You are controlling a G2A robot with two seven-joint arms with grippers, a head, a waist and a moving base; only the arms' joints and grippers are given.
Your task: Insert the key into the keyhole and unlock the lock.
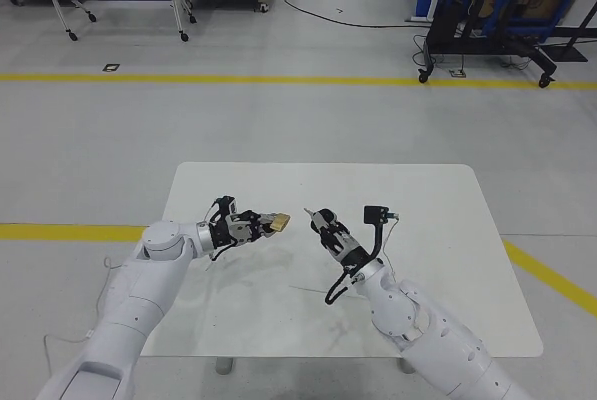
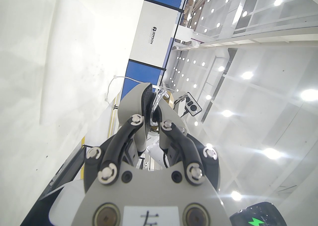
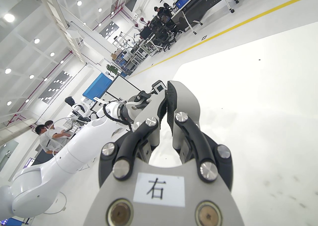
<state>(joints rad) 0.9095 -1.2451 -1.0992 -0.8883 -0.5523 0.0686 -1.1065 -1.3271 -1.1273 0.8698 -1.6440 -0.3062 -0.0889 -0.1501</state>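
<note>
Over the white table, clamped the left gripper on the brass lock, shackle between the pads. Pointed the right gripper at it from just beside, fingers pressed together; could not make out a key between them. Beyond, saw a yellow floor line.

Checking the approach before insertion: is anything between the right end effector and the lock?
Nothing visible, though whether it holds a key can't be made out. The lock, held in the left end effector, faces the right end effector across an open gap above the table.
</note>
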